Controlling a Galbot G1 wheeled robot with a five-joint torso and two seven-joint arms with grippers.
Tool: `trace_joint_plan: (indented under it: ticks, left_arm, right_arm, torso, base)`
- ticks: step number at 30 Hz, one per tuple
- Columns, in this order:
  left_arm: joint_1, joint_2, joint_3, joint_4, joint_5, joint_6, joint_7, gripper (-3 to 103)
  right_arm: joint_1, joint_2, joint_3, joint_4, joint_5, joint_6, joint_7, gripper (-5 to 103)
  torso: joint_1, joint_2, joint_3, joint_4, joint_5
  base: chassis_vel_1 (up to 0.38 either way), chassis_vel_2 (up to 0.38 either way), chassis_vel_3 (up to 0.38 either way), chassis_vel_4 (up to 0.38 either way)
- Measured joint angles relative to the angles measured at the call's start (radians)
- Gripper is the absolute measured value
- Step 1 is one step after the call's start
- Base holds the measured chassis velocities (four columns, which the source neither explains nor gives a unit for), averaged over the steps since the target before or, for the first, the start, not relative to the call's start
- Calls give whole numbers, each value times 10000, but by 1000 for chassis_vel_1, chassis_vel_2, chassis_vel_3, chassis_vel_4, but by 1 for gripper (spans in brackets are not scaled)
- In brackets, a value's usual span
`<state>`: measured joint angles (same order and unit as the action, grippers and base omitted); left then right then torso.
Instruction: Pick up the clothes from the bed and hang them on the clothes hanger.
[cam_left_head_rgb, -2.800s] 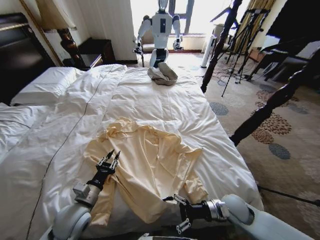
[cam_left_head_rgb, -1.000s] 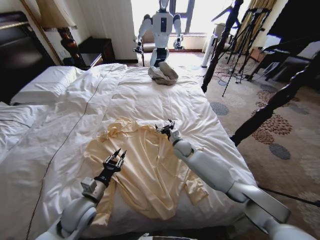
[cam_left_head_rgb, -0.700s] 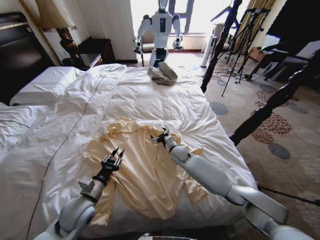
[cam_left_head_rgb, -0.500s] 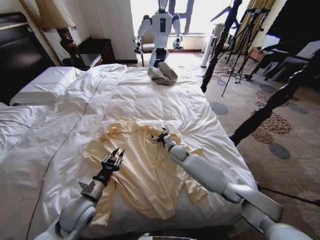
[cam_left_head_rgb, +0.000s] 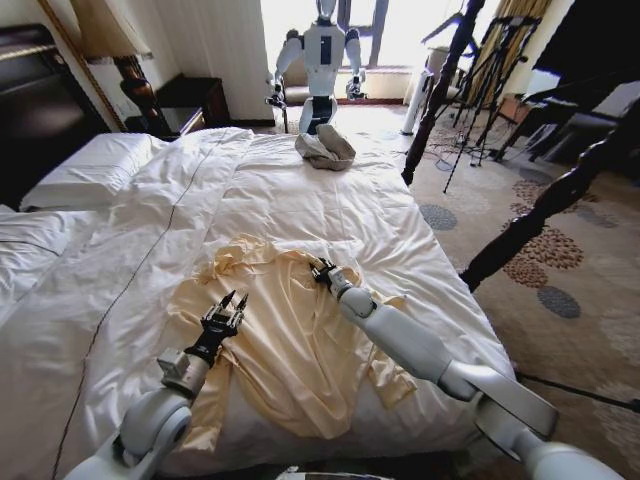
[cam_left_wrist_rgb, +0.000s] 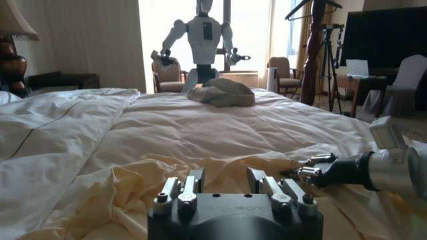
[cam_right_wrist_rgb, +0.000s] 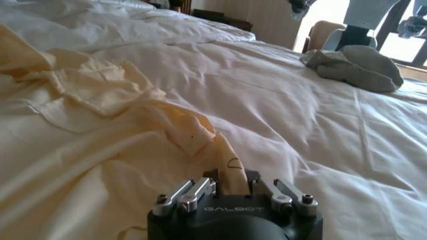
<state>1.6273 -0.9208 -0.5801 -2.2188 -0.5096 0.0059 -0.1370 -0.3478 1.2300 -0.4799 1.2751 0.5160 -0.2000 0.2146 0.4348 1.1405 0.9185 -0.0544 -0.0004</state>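
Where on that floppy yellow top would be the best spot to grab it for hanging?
Probably the raised fold near the collar, where the right hand already sits on the pale yellow top. Coming from above and pinching works best: the cloth lies flat on the bed, and that ridge stands up enough to pinch.

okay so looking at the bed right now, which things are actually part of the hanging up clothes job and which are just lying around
Part of the job:
pale yellow hooded top, spread on the bed
right end effector, pinching a fold at the top's far edge
left end effector, open over the top's left side

Just lying about:
grey-beige cloth bundle at the bed's far end
white pillow
tripods on the floor
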Motion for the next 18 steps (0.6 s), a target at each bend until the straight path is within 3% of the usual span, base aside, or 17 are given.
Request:
trace_joint_plan:
  ticks: [7,9,18]
  left_arm:
    - [-21,0,17,55,-5,-4,-20,53]
    - [-64,0,45,81,-19,-5,-30,54]
    - [-167,32,141,124,-58,-7,-76,58]
  right_arm:
    - [28,95,51,-110,-510,98,306,-1]
    - [6,67,60,-115,-1163,144,632,-2]
    - [253,179,454,-471,-1592,-151,1504,-2]
  torso:
    - [0,0,0,1,0]
    - [0,0,0,1,0]
    - [0,0,0,1,0]
  base:
    - [0,0,0,0]
    - [0,0,0,0]
    - [0,0,0,0]
